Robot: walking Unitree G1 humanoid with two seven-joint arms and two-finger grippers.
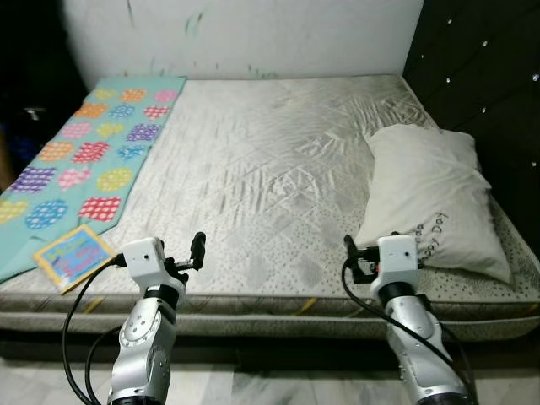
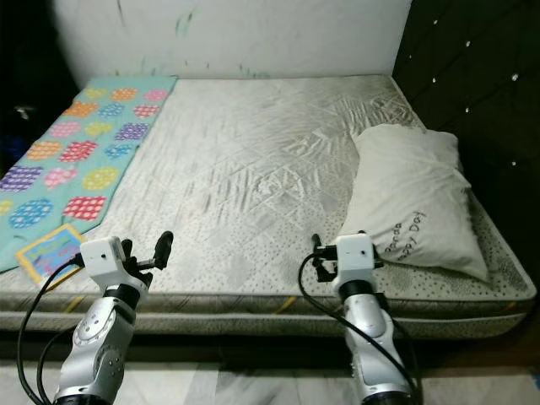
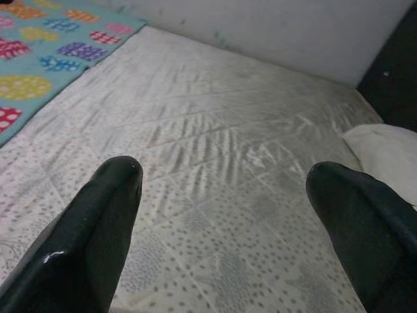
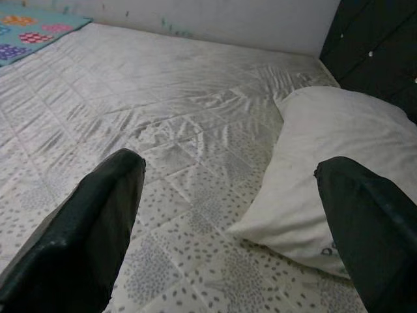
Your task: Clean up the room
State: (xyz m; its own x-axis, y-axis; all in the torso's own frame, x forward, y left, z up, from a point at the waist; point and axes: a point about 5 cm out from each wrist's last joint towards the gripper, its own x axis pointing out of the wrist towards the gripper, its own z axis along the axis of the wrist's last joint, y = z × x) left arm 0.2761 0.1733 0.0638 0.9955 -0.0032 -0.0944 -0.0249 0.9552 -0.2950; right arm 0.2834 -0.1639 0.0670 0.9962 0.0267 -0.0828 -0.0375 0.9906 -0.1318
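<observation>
1. So, a bare quilted mattress (image 1: 270, 177) is lying in front of the robot, running back to a white wall (image 1: 253, 34); a dark tufted headboard (image 1: 481, 76) is standing along the robot's right side.
2. White pillow (image 1: 430, 198) is lying on the mattress's right side, just beside the headboard, with some printed writing showing on its near end; the words read "Panda Happy Day".
3. Teal blanket (image 1: 84, 160) with coloured patterned circles is stretching along the mattress's left edge, from the far corner down to the near one.
4. Colourful book (image 1: 74, 256) is sitting on the blanket's near end, close to the mattress's front edge, lying flat and tilted.
5. Left gripper (image 3: 225, 222) is hovering over the front edge of the mattress, near the book and to its right, fingers (image 3: 98, 228) spread wide and pinching nothing.
6. Right gripper (image 4: 234, 222) is hovering over the front edge too, just beside the pillow's near corner, fingers (image 4: 91, 222) spread wide, nothing between them.
7. Both silver arms are reaching up from below the frame, black cables looping off each wrist.
8. Pale floor (image 1: 278, 388) is showing below the mattress edge.
</observation>
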